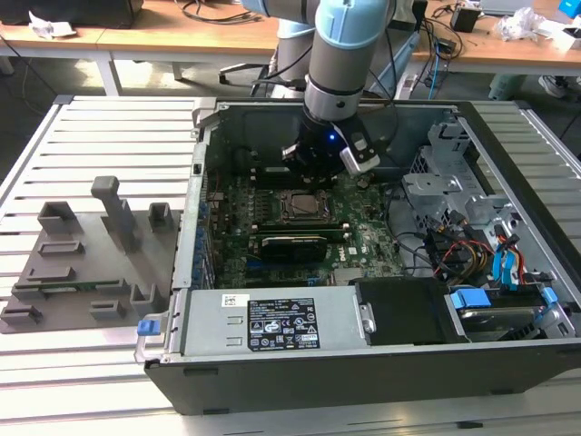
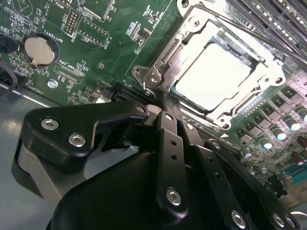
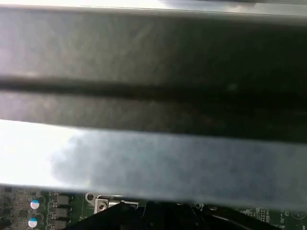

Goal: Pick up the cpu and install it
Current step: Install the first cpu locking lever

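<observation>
The cpu (image 2: pixel 213 72) lies flat in the motherboard socket, its silver top plate bright inside the metal socket frame (image 2: pixel 158 62). In the exterior view the cpu (image 1: pixel 300 207) sits mid-board in the open computer case. My gripper (image 2: pixel 156 108) hovers low over the board just beside the socket's corner and its lever, apart from the cpu. Its black fingers (image 2: pixel 165 120) meet at the tip, shut with nothing between them. From the exterior view the gripper (image 1: pixel 322 162) hangs just behind the socket.
The case wall (image 1: pixel 204 163) and drive cage (image 1: pixel 445 182) hem in the board. Cables (image 1: pixel 463 250) bundle at the exterior view's right. A grey fixture tray with plastic blocks (image 1: pixel 100 245) lies outside at the exterior view's left. A coin battery (image 2: pixel 39 50) sits on the board.
</observation>
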